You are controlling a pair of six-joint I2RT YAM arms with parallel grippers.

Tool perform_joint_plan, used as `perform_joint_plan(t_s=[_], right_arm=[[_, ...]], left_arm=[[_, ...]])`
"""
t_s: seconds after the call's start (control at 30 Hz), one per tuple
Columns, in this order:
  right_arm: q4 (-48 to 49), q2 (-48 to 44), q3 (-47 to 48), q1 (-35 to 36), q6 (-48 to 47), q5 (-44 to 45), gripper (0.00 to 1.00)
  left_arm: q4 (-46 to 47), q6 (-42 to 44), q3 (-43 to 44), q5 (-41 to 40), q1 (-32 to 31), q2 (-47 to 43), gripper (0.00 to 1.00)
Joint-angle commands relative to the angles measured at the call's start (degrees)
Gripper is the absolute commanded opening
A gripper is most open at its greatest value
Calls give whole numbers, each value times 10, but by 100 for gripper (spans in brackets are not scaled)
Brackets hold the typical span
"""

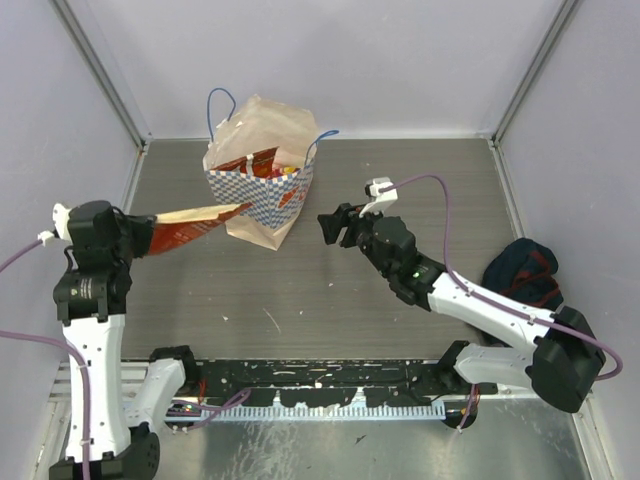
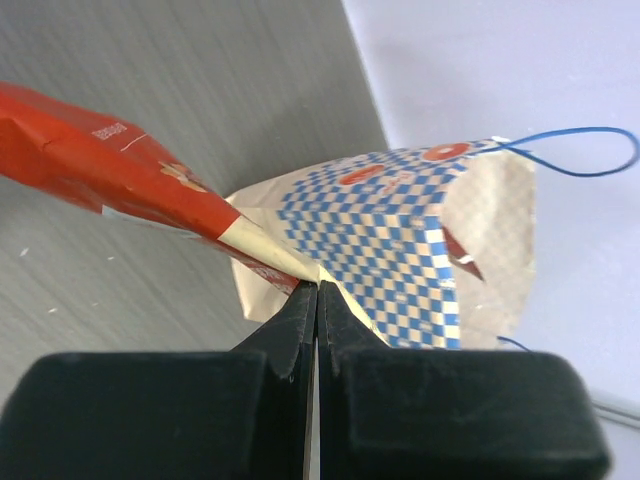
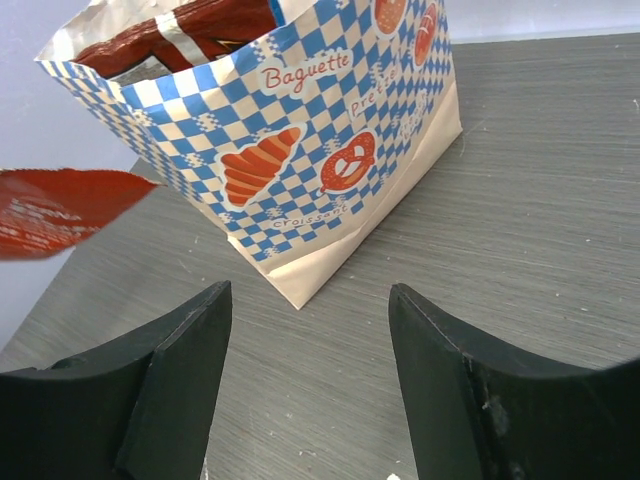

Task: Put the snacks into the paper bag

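The paper bag (image 1: 262, 180), tan with a blue-and-white checked band, stands open at the back of the table with several snacks (image 1: 262, 160) showing inside its mouth. My left gripper (image 1: 148, 232) is shut on the end of a flat red-orange snack packet (image 1: 200, 221), which it holds in the air, tip pointing at the bag's left side. In the left wrist view the jaws (image 2: 318, 287) pinch the packet's (image 2: 110, 170) pale sealed edge, with the bag (image 2: 400, 240) just beyond. My right gripper (image 1: 335, 225) is open and empty, right of the bag; its wrist view shows the bag (image 3: 300, 150) close ahead.
A dark navy cloth bag with red trim (image 1: 520, 272) lies at the table's right edge, beside the right arm. White walls close in the table on the left, back and right. The bag's blue cord handles (image 1: 218, 100) stick up above its rim.
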Motion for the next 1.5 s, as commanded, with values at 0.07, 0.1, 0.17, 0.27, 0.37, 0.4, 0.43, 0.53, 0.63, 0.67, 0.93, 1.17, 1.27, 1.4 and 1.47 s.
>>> perform_joint_plan(t_s=[0.07, 0.1, 0.17, 0.27, 0.37, 0.4, 0.43, 0.53, 0.63, 0.67, 0.93, 1.17, 1.27, 1.4, 1.47], right_arm=[[23, 15, 3, -12, 17, 9, 69], [20, 16, 3, -13, 17, 8, 69], [17, 16, -1, -13, 17, 7, 70], [17, 16, -7, -13, 13, 11, 70], [19, 16, -9, -13, 13, 12, 70], [21, 17, -9, -13, 13, 11, 70], [22, 19, -9, -13, 13, 10, 70], [25, 26, -10, -13, 13, 8, 70], [27, 30, -12, -13, 14, 5, 70], [27, 31, -12, -13, 13, 5, 70], [24, 29, -18, -15, 8, 20, 71], [22, 28, -22, -27, 10, 16, 71], [23, 27, -24, -32, 12, 15, 74], [19, 33, -20, -34, 13, 7, 88], [19, 35, -20, -35, 13, 8, 89]], left_arm=[[82, 5, 92, 73, 1, 29, 0], [82, 4, 104, 85, 1, 37, 0], [91, -1, 121, 102, 1, 51, 0], [125, -14, 126, 117, 1, 57, 0], [156, -26, 137, 138, 0, 68, 0], [161, -29, 147, 149, 0, 74, 0], [178, -31, 153, 158, 0, 79, 0], [224, -48, 162, 185, 0, 96, 0], [271, -58, 167, 206, -12, 116, 0], [281, -56, 172, 205, -22, 123, 0], [335, -47, 226, 187, -95, 192, 0], [348, -17, 330, 144, -182, 271, 0], [348, -8, 381, 137, -208, 320, 0], [348, 4, 430, 133, -230, 363, 0], [344, 15, 449, 130, -238, 381, 0]])
